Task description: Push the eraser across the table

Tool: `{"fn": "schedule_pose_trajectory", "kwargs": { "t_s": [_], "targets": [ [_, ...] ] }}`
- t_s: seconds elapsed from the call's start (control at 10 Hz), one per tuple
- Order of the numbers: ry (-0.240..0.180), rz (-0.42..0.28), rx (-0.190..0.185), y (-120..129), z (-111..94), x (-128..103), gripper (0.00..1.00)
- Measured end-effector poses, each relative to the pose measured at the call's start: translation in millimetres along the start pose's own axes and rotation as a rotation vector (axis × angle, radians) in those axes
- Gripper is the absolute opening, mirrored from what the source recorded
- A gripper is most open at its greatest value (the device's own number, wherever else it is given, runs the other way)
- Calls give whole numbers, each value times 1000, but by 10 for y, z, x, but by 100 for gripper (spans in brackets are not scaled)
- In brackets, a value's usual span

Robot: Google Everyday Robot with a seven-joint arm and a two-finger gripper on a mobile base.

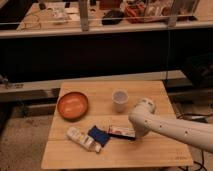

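The eraser [121, 131], a small flat bar with a whitish top, reddish marks and black edges, lies on the light wooden table [150, 95] near its middle front. My white arm reaches in from the right and its wrist covers the eraser's right end. The gripper [131, 134] sits low at that right end, mostly hidden under the arm.
An orange bowl [73, 105] stands at the table's left. A white cup [119, 99] stands just behind the eraser. A blue wavy pad [99, 135] and a white bottle [83, 138] lie just left of the eraser. A dark counter with clutter runs behind the table.
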Motion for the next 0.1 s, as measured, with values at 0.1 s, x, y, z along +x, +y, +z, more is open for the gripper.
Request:
{"fn": "schedule_pose_trajectory", "kwargs": {
  "t_s": [0.1],
  "targets": [
    [0, 0, 0, -1, 0, 0, 0]
  ]
}}
